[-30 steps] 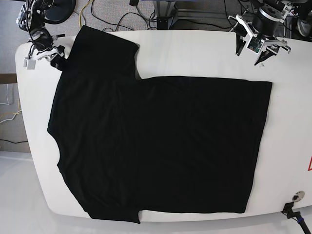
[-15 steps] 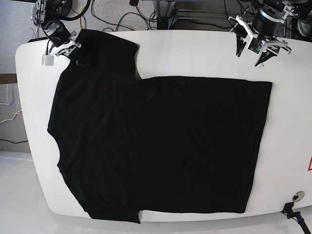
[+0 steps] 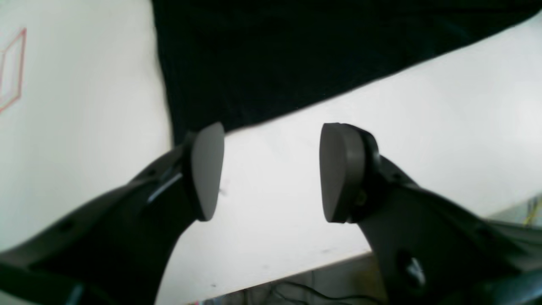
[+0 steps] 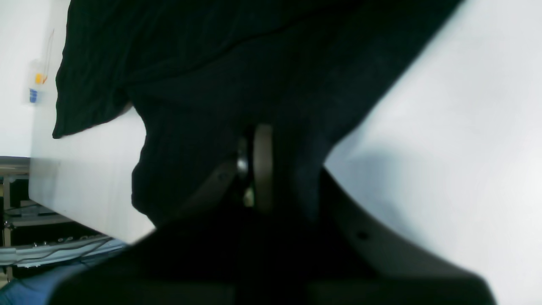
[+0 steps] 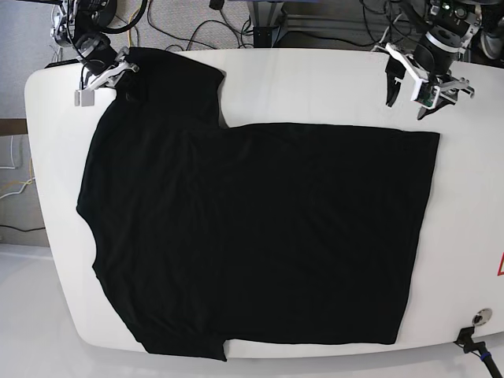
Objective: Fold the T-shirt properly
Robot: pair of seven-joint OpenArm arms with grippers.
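Open left end effector [image 3: 271, 169] above table [image 3: 423, 127], near T-shirt [image 3: 296, 55].

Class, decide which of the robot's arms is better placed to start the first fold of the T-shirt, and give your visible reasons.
Right. The right gripper is shut on the T-shirt at its far sleeve corner, while the left gripper hangs open above the bare table, short of the hem.

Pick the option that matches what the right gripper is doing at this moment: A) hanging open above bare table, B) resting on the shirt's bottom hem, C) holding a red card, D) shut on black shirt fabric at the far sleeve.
D. In the right wrist view the right gripper is closed with black fabric of the T-shirt pinched and draped around it, and the base view puts it at the far sleeve corner.
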